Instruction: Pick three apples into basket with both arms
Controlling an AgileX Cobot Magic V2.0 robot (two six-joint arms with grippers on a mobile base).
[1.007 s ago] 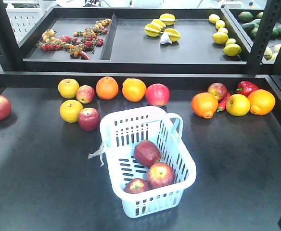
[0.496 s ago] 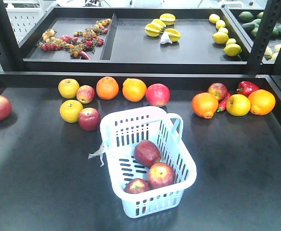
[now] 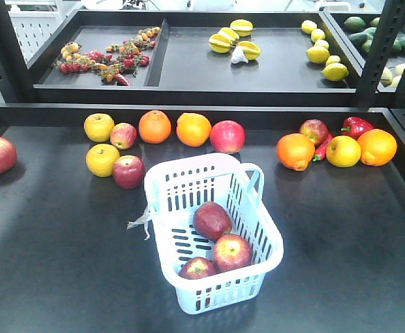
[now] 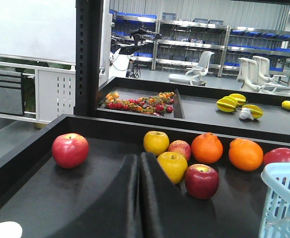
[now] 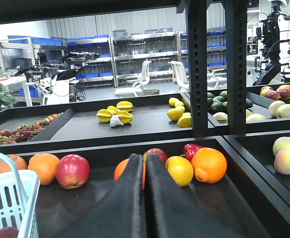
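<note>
We are keeping our left gripper (image 4: 139, 163) clenched and empty over the black table (image 3: 57, 263). Three round red apples (image 3: 212, 220) are sitting in the pale blue slotted plastic basket (image 3: 162, 182), while our right gripper (image 5: 145, 166) is likewise pressing its jaws together on nothing.

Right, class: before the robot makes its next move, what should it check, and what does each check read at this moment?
1. Three apples in the basket: ok.
2. Basket upright on the table: ok.
3. Left gripper shut and holding nothing: ok.
4. Right gripper shut and holding nothing: ok.
5. Both arms out of the front view, away from the basket: ok.
6. Basket handles free to grab: ok.
</note>
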